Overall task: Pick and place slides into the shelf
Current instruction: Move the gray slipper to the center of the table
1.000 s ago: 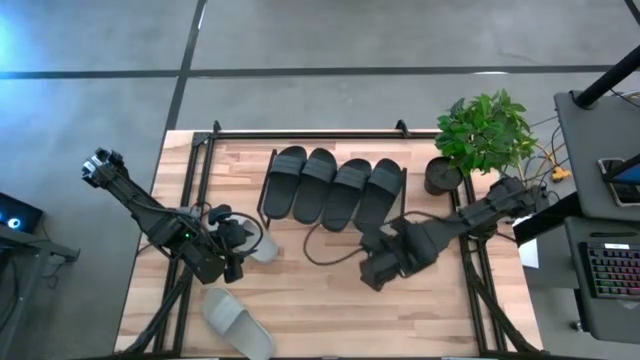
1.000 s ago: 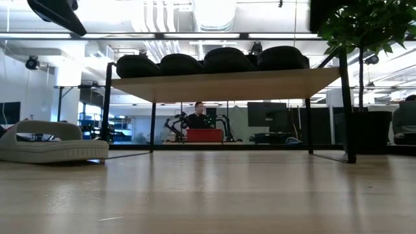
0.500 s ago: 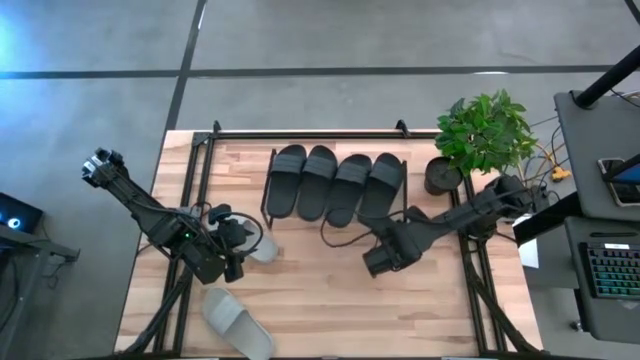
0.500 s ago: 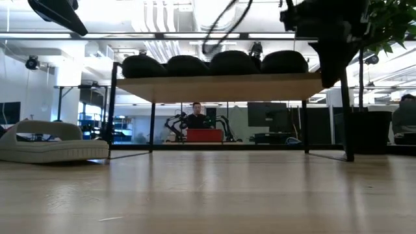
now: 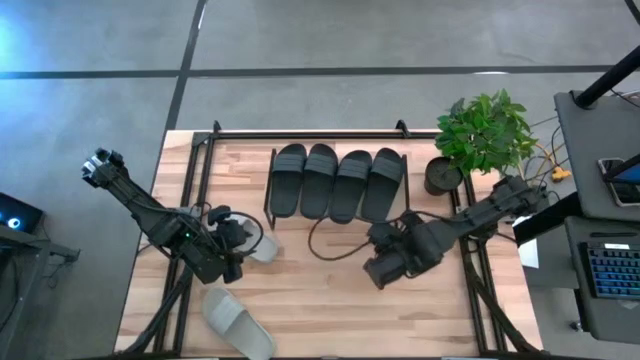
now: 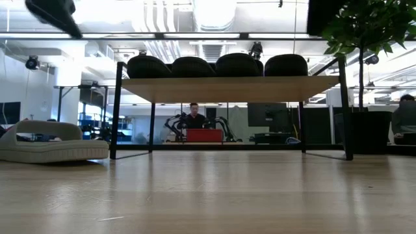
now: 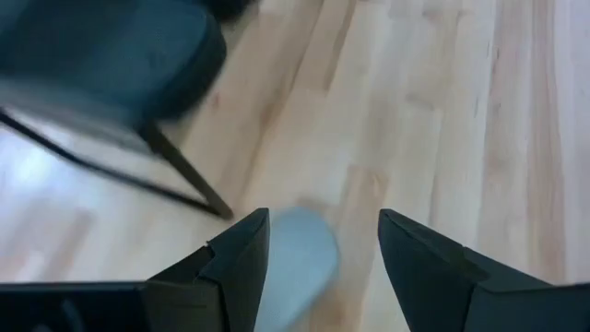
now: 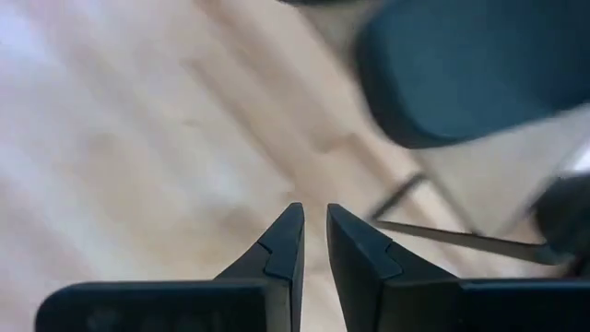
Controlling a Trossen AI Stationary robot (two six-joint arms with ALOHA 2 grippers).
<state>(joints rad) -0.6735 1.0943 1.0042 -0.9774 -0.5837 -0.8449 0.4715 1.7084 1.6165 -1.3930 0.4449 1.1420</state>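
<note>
I note the right gripper has drawn back from the shelf over the last second and now hangs over the bare worktop, fingers nearly pressed together and empty. The shelf itself has shifted and now sits squarer. Four dark slides rest side by side on its top board. The left gripper has not moved; it stays spread over one light grey slide. The other light grey slide lies near the front edge. In my judgement two remain to be placed.

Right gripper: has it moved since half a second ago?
Yes. In the high view the right gripper has drawn back from the shelf, away from the potted plant, toward the table's near edge, holding nothing.
</note>
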